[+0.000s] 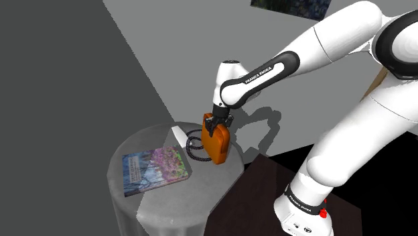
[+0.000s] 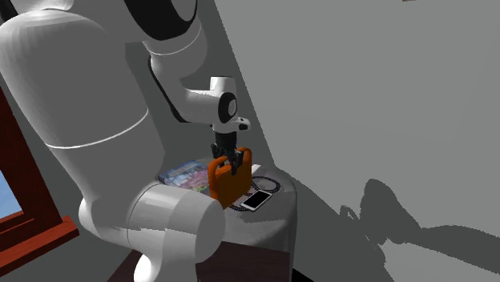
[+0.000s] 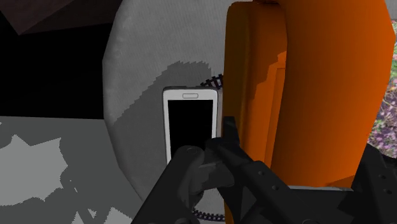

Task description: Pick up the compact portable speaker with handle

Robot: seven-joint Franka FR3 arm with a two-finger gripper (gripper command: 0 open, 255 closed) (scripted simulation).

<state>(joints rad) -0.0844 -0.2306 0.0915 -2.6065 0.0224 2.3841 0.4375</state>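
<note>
The orange speaker [image 1: 216,143] stands upright over the round grey table [image 1: 167,208], near the table's edge closest to the arm. My black gripper [image 1: 218,121] comes down from above and is shut on the handle at its top. In the second exterior view the gripper [image 2: 228,160] clasps the speaker [image 2: 230,183] the same way. In the wrist view the orange body [image 3: 318,95] fills the right side, with the gripper [image 3: 292,167] closed on its handle. I cannot tell whether its base touches the table [image 3: 137,76].
A white phone [image 3: 189,124] with a black screen lies flat beside the speaker, with a black coiled cable [image 1: 193,149] looped under and around them. A colourful book [image 1: 155,169] lies on the table's far side from the arm. The dark stand [image 1: 251,194] adjoins the table.
</note>
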